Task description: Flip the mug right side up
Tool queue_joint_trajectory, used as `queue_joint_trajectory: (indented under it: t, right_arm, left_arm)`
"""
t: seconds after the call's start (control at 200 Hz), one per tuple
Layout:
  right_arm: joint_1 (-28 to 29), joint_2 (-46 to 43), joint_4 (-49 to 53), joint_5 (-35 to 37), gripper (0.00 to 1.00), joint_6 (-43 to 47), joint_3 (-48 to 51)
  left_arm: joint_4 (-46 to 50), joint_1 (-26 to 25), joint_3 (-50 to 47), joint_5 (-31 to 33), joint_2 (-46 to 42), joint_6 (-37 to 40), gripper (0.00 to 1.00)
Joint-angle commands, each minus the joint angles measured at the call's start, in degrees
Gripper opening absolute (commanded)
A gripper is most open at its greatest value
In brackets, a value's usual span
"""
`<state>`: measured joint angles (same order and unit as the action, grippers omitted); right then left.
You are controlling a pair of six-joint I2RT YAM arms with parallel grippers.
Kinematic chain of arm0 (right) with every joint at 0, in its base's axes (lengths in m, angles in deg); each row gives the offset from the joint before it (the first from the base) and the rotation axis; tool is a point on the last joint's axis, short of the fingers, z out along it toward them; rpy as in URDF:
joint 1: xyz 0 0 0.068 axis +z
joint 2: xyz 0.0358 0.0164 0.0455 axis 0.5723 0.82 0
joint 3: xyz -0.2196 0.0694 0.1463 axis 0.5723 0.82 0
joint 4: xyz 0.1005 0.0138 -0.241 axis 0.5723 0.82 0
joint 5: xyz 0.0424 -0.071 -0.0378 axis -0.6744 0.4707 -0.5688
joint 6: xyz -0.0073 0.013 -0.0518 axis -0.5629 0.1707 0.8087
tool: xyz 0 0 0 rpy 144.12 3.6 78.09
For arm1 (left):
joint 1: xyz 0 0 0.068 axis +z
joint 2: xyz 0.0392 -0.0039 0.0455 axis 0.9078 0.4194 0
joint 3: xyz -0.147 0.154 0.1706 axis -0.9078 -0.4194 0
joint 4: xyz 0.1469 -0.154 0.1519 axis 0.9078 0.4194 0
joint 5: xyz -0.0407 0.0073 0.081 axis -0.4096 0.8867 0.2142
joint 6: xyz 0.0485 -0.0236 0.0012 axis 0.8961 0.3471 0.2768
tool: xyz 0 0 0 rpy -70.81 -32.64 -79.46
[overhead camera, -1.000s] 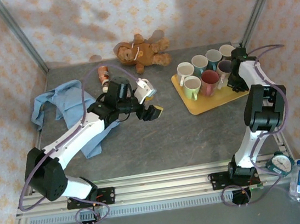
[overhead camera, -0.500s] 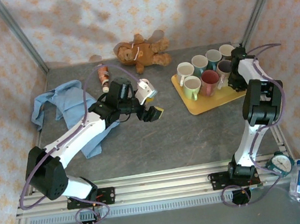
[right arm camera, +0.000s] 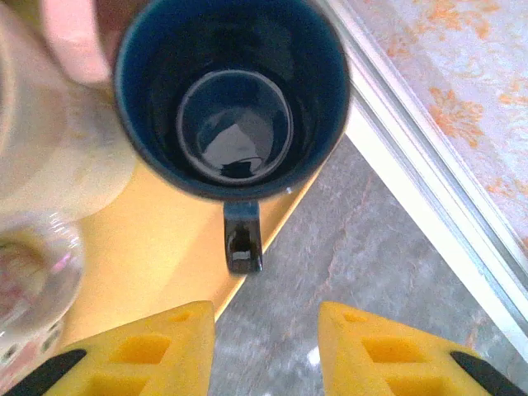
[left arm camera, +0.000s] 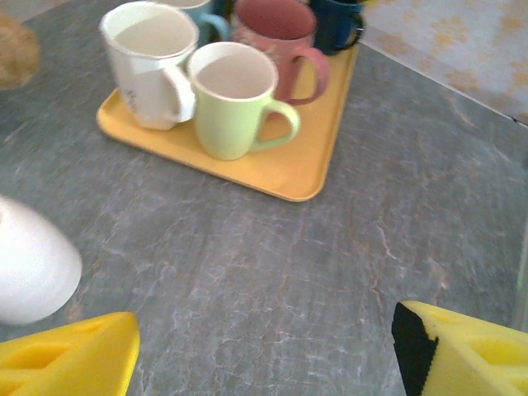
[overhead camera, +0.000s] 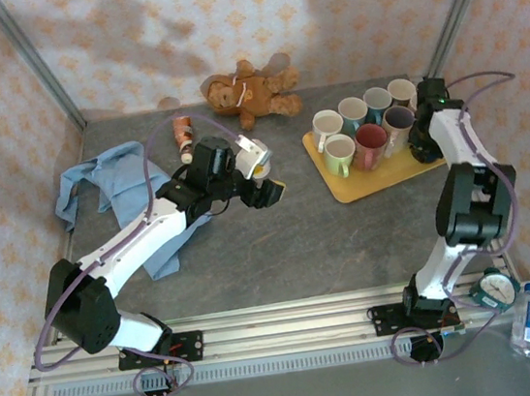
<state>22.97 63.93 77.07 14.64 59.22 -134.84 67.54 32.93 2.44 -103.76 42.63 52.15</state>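
A dark blue mug stands mouth up at the corner of the yellow tray, its handle pointing at my right gripper. That gripper is open just behind the handle, with only grey table between its yellow fingers. From above, the right gripper hangs over the tray's right end and covers the mug. My left gripper is open above the middle of the table, holding nothing. The left wrist view faces the tray from the left gripper, with the dark mug at its far side.
Several other mugs stand upright on the tray, among them a white one, a green one and a pink one. A teddy bear lies at the back, a blue cloth at the left. The metal frame rail runs close beside the tray.
My right gripper has opened and let go of the dark blue mug, and its arm has swung slightly right. The left gripper has barely shifted.
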Motion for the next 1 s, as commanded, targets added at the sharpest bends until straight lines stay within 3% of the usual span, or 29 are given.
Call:
queue_joint_trajectory:
  t: [0.0, 0.155, 0.37, 0.616, 0.996]
  right_arm:
    - [0.3, -8.2, -1.0, -6.8, 0.36, -2.1, 3.2]
    - [3.1, -14.7, -3.3, -21.4, 0.36, -2.0, 6.5]
    - [10.4, -15.4, 2.6, -22.9, 0.37, -1.1, 3.5]
    - [12.5, -16.8, 2.2, -24.6, 0.39, -1.9, 3.5]
    - [12.7, -16.6, 2.2, -26.4, 0.40, -4.1, 3.1]
  left_arm:
    - [5.3, -0.3, 4.3, 10.2, 0.8, -10.6, 0.79]
    - [11.9, -0.2, 7.9, 19.2, 3.2, -18.4, 0.77]
    - [19.0, 0.0, 14.8, 26.7, 8.5, -20.7, 0.84]
    - [19.7, 5.8, 22.0, 21.3, 17.5, -20.3, 0.91]
    - [16.6, 10.5, 33.8, 15.5, 33.3, -17.7, 0.91]
